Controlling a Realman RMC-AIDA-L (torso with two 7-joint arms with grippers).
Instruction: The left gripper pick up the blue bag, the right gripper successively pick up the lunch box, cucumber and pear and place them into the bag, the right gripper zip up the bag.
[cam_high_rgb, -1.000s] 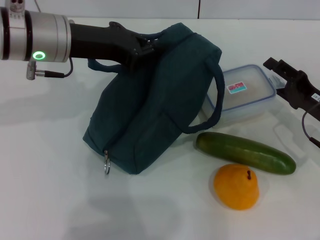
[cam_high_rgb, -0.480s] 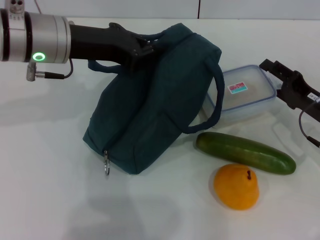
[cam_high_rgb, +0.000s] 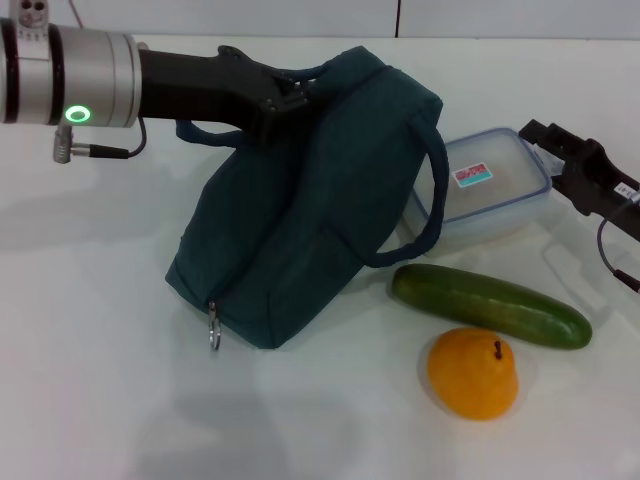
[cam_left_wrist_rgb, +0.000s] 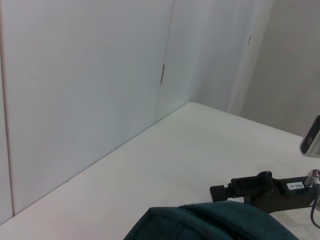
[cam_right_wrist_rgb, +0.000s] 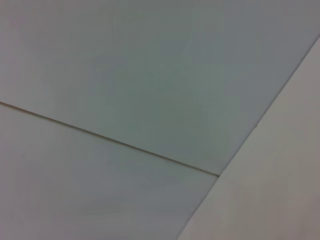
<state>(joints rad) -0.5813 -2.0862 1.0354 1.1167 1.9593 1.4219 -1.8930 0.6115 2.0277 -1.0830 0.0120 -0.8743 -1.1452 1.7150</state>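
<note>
- The left gripper (cam_high_rgb: 290, 98), black and hard with visible screws, comes in from the upper left of the head view on a smooth silver cylinder with a green ring light. Its fingers are pressed together on the rim at the top of the blue bag (cam_high_rgb: 300, 220).
- The blue bag is soft dark teal fabric. It stands in the middle of the head view, tilted, with the upper part pulled toward the gripper and the lower edge resting on the white table (cam_high_rgb: 110, 400).
- One loop handle (cam_high_rgb: 432, 200) hangs on the bag's right side. A small metal ring pull (cam_high_rgb: 214, 336) hangs at the lower left corner of the bag.
- The lunch box (cam_high_rgb: 492, 185) is clear plastic, a rounded rectangle with a bluish rim, right of the bag, partly behind the loop handle.
- The right gripper (cam_high_rgb: 558, 150), black and angular, is at the right edge of the head view, just beside the lunch box's right end. Its fingers are spread apart and hold nothing.
- The cucumber (cam_high_rgb: 490, 305) is long, smooth and dark green, lying below the lunch box.
- The pear (cam_high_rgb: 473, 373) is round, orange-yellow, with a short dark stem, near the cucumber, in the lower right.
- In the left wrist view, a fold of the bag's fabric (cam_left_wrist_rgb: 210, 222) is at the bottom edge and the right gripper (cam_left_wrist_rgb: 220, 192) is behind it.
</note>
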